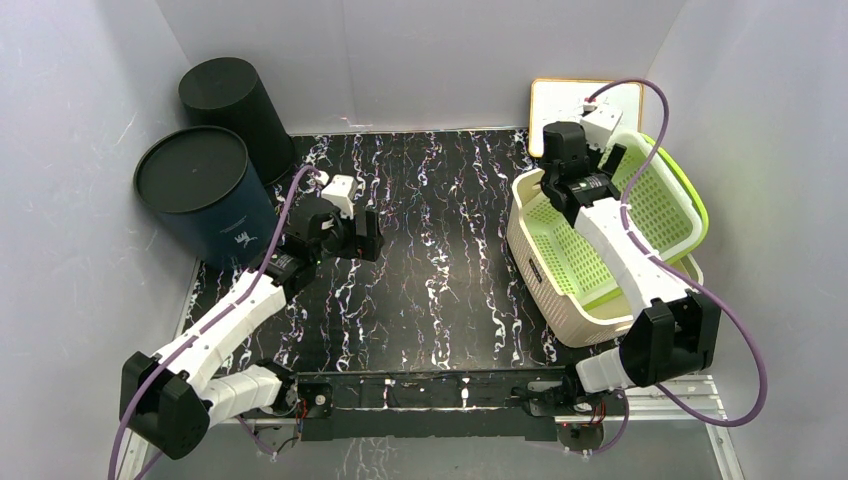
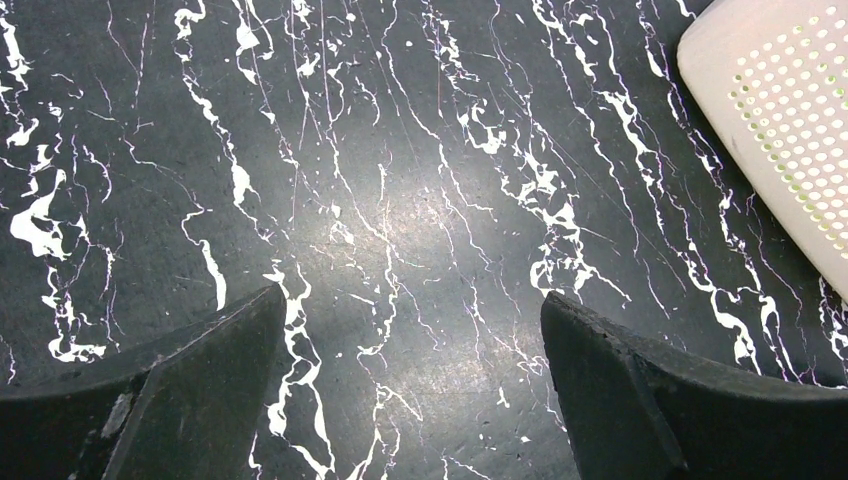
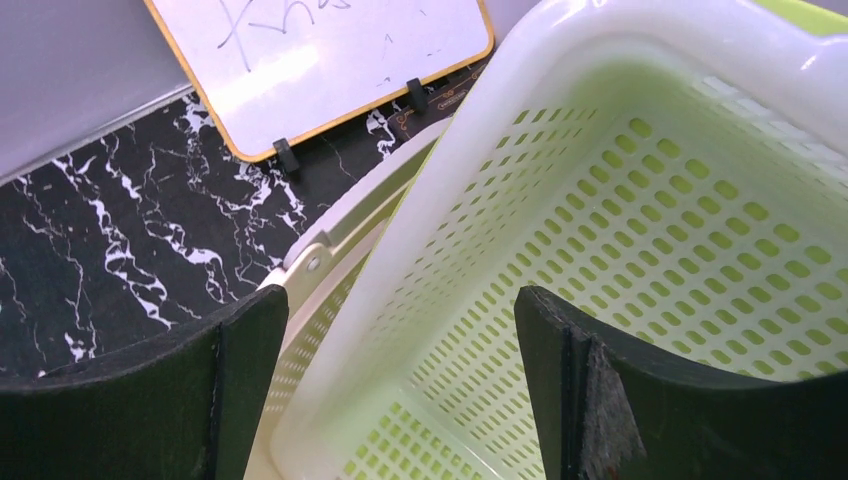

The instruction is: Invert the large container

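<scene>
Your left gripper hangs open over bare desk, left of centre. The basket sits along the desk's right edge. It is light perforated plastic, probably a little flexible and slick, so take it by the thick rim. Your right gripper straddles that rim at the basket's far-left corner, jaws spread, not yet pinching.
</scene>
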